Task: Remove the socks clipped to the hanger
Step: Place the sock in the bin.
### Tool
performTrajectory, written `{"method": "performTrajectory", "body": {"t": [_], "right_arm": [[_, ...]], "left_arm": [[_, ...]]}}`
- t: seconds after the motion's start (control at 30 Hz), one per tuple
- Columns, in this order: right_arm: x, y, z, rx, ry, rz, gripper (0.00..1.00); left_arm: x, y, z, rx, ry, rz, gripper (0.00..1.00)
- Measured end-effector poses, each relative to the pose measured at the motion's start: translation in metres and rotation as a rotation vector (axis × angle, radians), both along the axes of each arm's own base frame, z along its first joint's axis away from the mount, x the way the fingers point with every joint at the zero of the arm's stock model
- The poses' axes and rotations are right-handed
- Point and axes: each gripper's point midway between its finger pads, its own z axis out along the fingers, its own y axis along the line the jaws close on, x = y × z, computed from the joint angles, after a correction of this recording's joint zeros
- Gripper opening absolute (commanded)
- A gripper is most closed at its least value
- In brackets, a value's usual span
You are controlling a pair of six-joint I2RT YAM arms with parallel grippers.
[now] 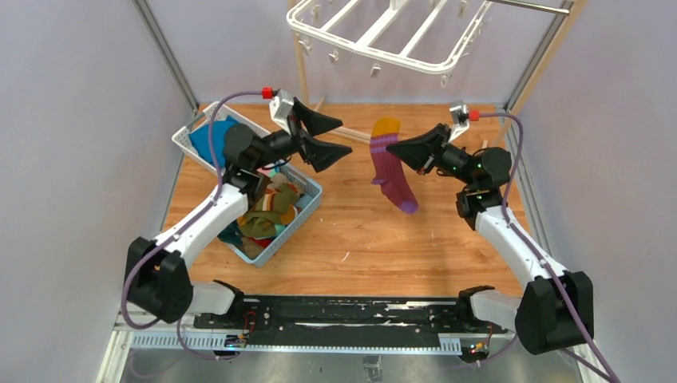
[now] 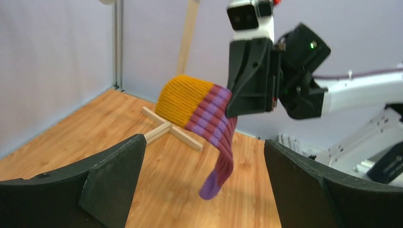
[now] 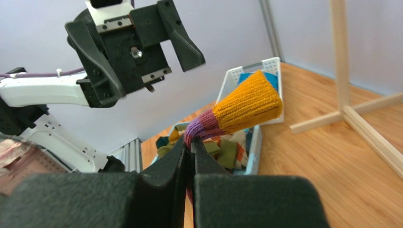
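A maroon-and-purple striped sock (image 1: 391, 171) with an orange cuff hangs in mid-air over the wooden floor. My right gripper (image 1: 389, 146) is shut on it just below the cuff. In the right wrist view the jaws (image 3: 192, 140) pinch the purple stripes and the orange cuff (image 3: 247, 104) sticks out beyond them. My left gripper (image 1: 345, 136) stands wide open just left of the sock, not touching it. From the left wrist, the sock (image 2: 214, 118) dangles beyond the spread fingers (image 2: 114, 171). The white hanger (image 1: 383, 56) hangs above at the back, its visible clips bare.
A pale blue basket (image 1: 311, 203) at the left holds several socks, and a white basket behind it holds a blue cloth. The wooden rack's foot (image 2: 173, 130) lies on the floor behind the sock, its upright (image 3: 340, 52) near the back wall. Grey walls close in both sides.
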Motion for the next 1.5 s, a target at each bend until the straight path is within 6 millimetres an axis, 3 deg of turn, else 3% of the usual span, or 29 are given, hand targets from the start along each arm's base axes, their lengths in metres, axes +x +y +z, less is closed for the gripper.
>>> {"method": "performTrajectory", "body": {"t": [0.17,0.33,0.4,0.57,0.63,0.7,0.77,0.83,0.97,1.07,1.13,1.27,1.33,1.43,1.47,1.5], "right_arm": [[-0.008,0.037,0.031,0.016,-0.041,0.096,0.0],[0.001,0.057,0.053,0.052,-0.037,0.135,0.0],[0.004,0.062,0.054,0.06,-0.022,0.141,0.0],[0.003,0.069,0.05,0.063,0.004,0.157,0.0],[0.003,0.069,0.051,0.063,-0.001,0.154,0.03],[0.004,0.067,0.05,0.06,-0.002,0.144,0.22],[0.005,0.061,0.046,0.047,0.009,0.123,0.46],[0.011,0.049,0.042,0.021,0.024,0.08,0.61],[0.022,0.02,0.022,-0.107,0.044,-0.037,0.68],[0.016,0.007,0.001,-0.229,0.051,-0.075,0.69],[0.009,0.002,-0.012,-0.293,0.057,-0.077,0.71],[-0.006,-0.008,-0.041,-0.42,0.078,-0.06,0.73],[-0.012,-0.015,-0.055,-0.488,0.082,-0.057,0.74],[-0.02,-0.028,-0.067,-0.569,0.075,-0.08,0.75],[-0.021,-0.032,-0.069,-0.586,0.069,-0.088,0.75],[-0.023,-0.036,-0.07,-0.604,0.063,-0.098,0.75]], "left_arm": [[-0.025,-0.003,-0.014,0.078,-0.09,-0.037,0.97],[-0.033,-0.022,-0.049,0.144,-0.047,-0.092,0.81],[-0.032,-0.027,-0.056,0.158,-0.035,-0.103,0.68],[-0.021,-0.038,-0.051,0.146,-0.028,-0.125,0.04],[-0.019,-0.04,-0.048,0.134,-0.027,-0.132,0.0],[-0.017,-0.037,-0.048,0.133,-0.016,-0.131,0.0],[-0.011,-0.026,-0.047,0.139,-0.007,-0.102,0.0],[0.0,-0.006,-0.046,0.164,0.002,-0.042,0.0],[0.024,0.053,-0.033,0.332,-0.028,0.198,0.0],[0.019,0.087,-0.011,0.477,-0.114,0.36,0.0],[0.011,0.107,-0.012,0.571,-0.138,0.436,0.0],[0.006,0.147,-0.054,0.809,-0.068,0.549,0.0],[0.007,0.164,-0.092,0.939,0.003,0.573,0.01],[-0.001,0.188,-0.168,1.146,0.155,0.547,0.06],[-0.008,0.194,-0.187,1.196,0.195,0.531,0.1],[-0.015,0.202,-0.206,1.251,0.234,0.52,0.21]]}}
